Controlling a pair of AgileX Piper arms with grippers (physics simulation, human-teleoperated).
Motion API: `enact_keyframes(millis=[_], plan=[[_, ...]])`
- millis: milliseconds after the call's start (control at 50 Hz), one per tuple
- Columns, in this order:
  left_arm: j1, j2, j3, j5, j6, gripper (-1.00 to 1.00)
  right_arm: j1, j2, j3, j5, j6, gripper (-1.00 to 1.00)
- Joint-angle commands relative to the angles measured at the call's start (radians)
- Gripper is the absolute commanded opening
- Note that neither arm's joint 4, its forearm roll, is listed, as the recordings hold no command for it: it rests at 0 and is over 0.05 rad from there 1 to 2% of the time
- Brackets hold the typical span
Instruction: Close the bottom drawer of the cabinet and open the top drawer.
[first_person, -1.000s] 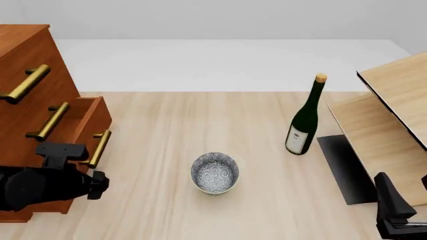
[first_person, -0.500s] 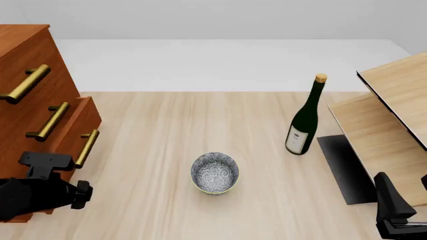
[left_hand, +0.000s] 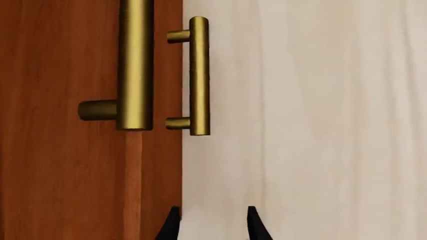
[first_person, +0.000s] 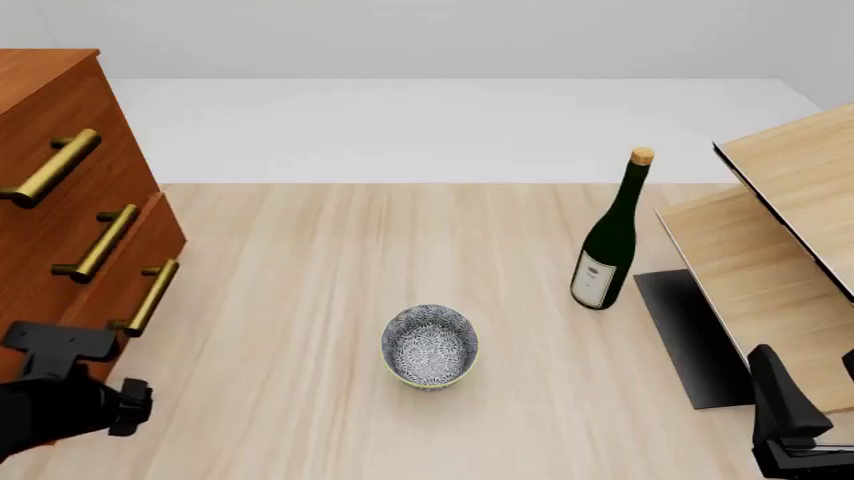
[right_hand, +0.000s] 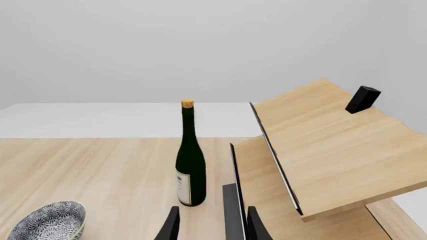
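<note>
Once the slightly open bottom drawer (first_person: 127, 290) is shut, the empty, parted left claw (left_hand: 210, 227) risks hooking the nearer middle handle (first_person: 96, 243) instead of the top drawer (first_person: 60, 160) above it.

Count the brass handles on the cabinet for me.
3, all on the cabinet front at the left: the top drawer's handle, one below it, and the bottom drawer's handle.

The cabinet (first_person: 54, 200) is smooth reddish-brown wood with satin brass bar handles (first_person: 91, 243), on a pale matt wood-grain table (first_person: 334, 260).
</note>
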Motion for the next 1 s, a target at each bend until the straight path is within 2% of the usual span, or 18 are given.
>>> enact_keyframes(millis=[20, 140, 280, 300, 380, 700, 880, 920, 940, 980, 1000], plan=[[0.047, -0.013, 0.029, -0.035, 0.061, 1.00, 0.000, 0.001, 0.000, -0.001, 0.000, 1.00], [0.054, -0.029, 0.034, -0.037, 0.074, 1.00, 0.001, 0.002, 0.000, -0.003, 0.000, 1.00], [0.097, -0.046, 0.054, -0.053, 0.122, 1.00, 0.002, 0.001, 0.000, -0.001, 0.000, 1.00], [0.088, -0.042, 0.044, -0.051, 0.108, 1.00, 0.002, 0.001, 0.000, -0.001, 0.000, 1.00], [0.113, -0.046, 0.041, -0.061, 0.124, 1.00, 0.003, 0.000, 0.000, 0.000, 0.000, 1.00], [0.110, -0.066, 0.033, -0.046, 0.125, 1.00, 0.003, -0.001, 0.000, 0.001, -0.002, 1.00], [0.024, -0.058, -0.006, 0.000, 0.060, 1.00, 0.001, -0.002, 0.000, 0.001, 0.000, 1.00], [-0.016, -0.047, -0.023, 0.012, 0.020, 1.00, 0.001, -0.002, 0.000, 0.002, 0.001, 1.00], [-0.026, -0.046, -0.022, 0.015, 0.022, 1.00, 0.001, -0.002, 0.000, 0.002, 0.001, 1.00], [-0.094, -0.034, -0.050, 0.032, -0.042, 1.00, 0.001, -0.002, 0.000, 0.001, 0.001, 1.00], [-0.082, -0.042, -0.041, 0.032, -0.017, 1.00, 0.001, -0.002, 0.000, 0.001, 0.002, 1.00]])
